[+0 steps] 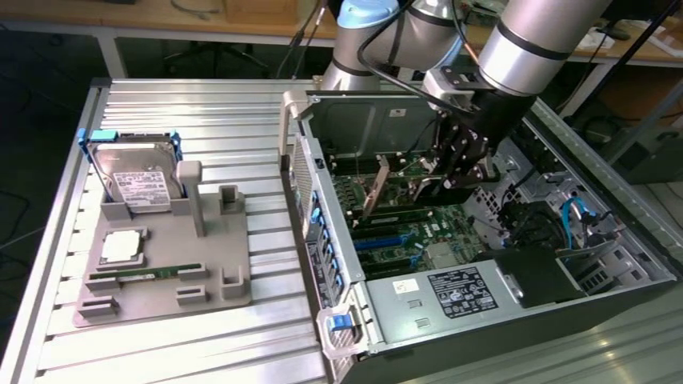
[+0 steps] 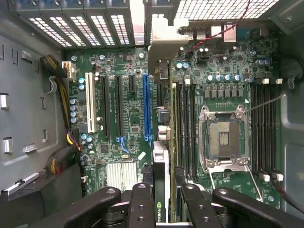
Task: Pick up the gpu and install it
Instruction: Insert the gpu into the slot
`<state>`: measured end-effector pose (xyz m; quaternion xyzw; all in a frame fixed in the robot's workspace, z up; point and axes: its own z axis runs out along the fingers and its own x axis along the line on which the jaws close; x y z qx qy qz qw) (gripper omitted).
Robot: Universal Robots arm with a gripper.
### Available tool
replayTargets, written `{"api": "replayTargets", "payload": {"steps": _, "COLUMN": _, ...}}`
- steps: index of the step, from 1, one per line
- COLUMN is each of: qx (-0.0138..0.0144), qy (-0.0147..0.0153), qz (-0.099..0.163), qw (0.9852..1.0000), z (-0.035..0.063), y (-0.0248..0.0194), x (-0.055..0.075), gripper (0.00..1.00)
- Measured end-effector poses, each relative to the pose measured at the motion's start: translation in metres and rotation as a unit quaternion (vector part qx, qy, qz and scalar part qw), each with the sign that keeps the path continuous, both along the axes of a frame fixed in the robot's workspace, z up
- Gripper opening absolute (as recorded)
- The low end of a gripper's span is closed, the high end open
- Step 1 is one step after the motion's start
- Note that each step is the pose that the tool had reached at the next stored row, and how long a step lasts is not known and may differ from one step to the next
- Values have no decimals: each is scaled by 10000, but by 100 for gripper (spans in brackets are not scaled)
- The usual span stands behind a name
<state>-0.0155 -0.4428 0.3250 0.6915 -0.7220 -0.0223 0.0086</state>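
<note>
My gripper point(image 1: 443, 186) reaches down into the open computer case point(image 1: 513, 296) and is shut on the gpu point(image 1: 397, 181), a thin dark card hanging on edge over the motherboard. Its silver bracket point(image 1: 375, 190) points toward the case's slotted rear wall. In the wrist view the black fingers point(image 2: 141, 202) clamp the gpu point(image 2: 161, 161) from both sides, the gripper point(image 2: 161, 192) centred on it. The card runs edge-on just beside the long blue slot point(image 2: 146, 107) and above the board; I cannot tell whether it touches the slot.
A grey fixture plate point(image 1: 160, 308) at the exterior view's left carries a hard drive point(image 1: 137, 182), a processor chip point(image 1: 123, 245) and a green memory stick point(image 1: 144, 274). Inside the case are the processor socket point(image 2: 223, 137), black memory slots point(image 2: 263, 128) and cables point(image 2: 61, 90).
</note>
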Motion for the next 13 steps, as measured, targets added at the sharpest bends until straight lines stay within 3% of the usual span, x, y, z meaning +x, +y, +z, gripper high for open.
{"api": "replayTargets", "payload": {"steps": 13, "qx": 1, "qy": 0, "qz": 1, "qw": 10000, "z": -16, "y": -14, "x": -4, "gripper": 27}}
